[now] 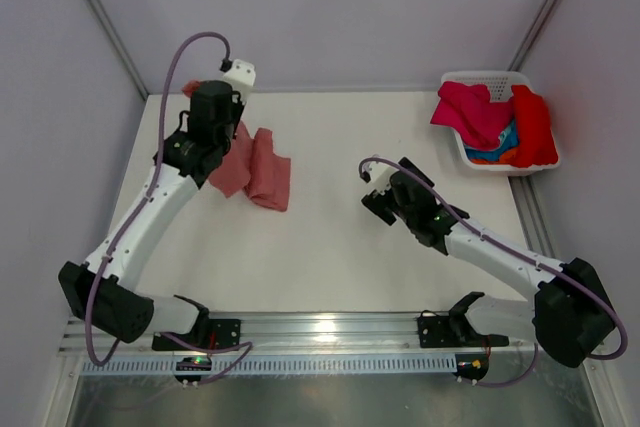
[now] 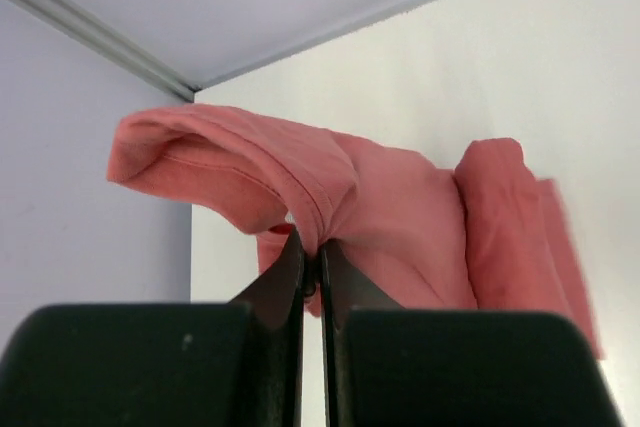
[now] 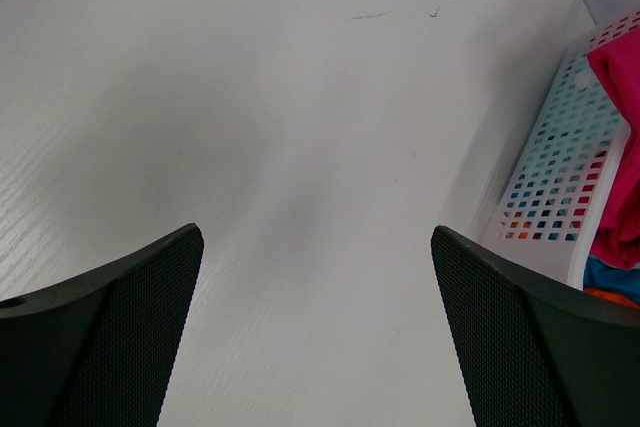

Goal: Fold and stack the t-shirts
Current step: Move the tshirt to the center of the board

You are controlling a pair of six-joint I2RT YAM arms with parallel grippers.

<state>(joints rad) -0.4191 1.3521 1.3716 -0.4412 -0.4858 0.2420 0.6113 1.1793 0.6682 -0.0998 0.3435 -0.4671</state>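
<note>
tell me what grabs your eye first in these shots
The salmon t-shirt bunched far left on the table, one edge pinched in the shut left gripper. Next, the white basket in the far right corner, heaped with magenta, red and blue shirts. The right gripper hangs open mid-table.

From above, the left arm's wrist [image 1: 208, 119] covered the far left part of the salmon t-shirt [image 1: 262, 172] and hid the left gripper [image 2: 312, 252], so the pinch on the cloth showed only in the left wrist view. There the bottom edge cut off the finger bases, and the shirt's right border was blurred. In the basket [image 1: 487, 78] at the far right, the magenta t-shirt [image 1: 468, 112] and the red t-shirt [image 1: 535, 127] buried most of the blue t-shirt [image 1: 503, 139] and the orange t-shirt [image 1: 488, 157]. The right wrist view's edges cut off the basket and both fingers of the right gripper [image 3: 316, 235].
</note>
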